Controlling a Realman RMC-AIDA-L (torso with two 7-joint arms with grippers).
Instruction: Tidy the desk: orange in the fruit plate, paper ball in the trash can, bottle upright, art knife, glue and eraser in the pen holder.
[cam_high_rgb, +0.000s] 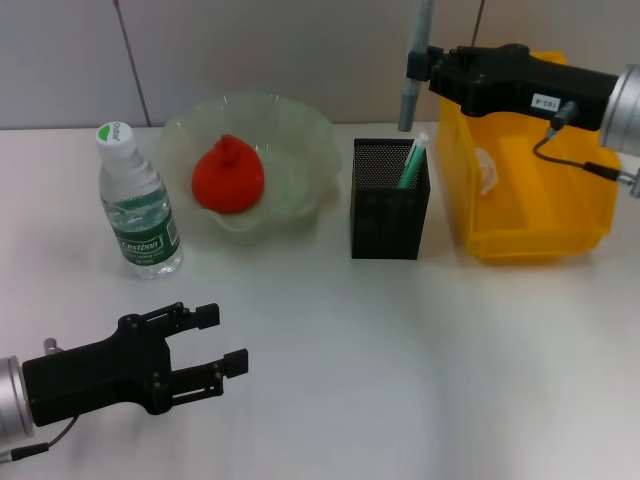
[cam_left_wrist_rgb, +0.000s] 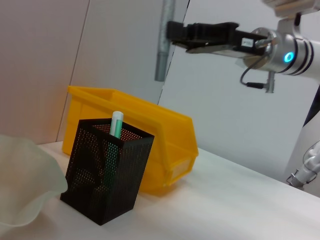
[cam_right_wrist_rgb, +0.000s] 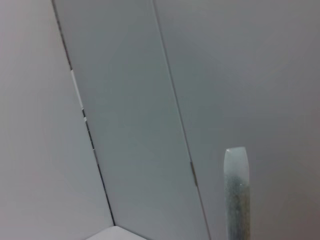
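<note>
My left gripper (cam_high_rgb: 215, 342) idles, jaws apart, low over the desk (cam_high_rgb: 420, 360). Bottle (cam_high_rgb: 137, 203) upright, orange (cam_high_rgb: 228, 176) in fruit plate (cam_high_rgb: 300, 135). White-capped green stick in pen holder (cam_high_rgb: 389, 200), probably the glue. Right gripper (cam_high_rgb: 432, 68) clamps a grey stick, likely the art knife (cam_high_rgb: 413, 62), above the holder, beside trash can (cam_high_rgb: 530, 215); eraser unseen

Plastics, mesh and a smooth desk

Matt white desk (cam_high_rgb: 420, 350); glossy yellow plastic bin (cam_high_rgb: 530, 200); black perforated metal-mesh holder (cam_high_rgb: 388, 205); translucent pale-green plate (cam_high_rgb: 300, 150); clear plastic bottle (cam_high_rgb: 138, 205).
</note>
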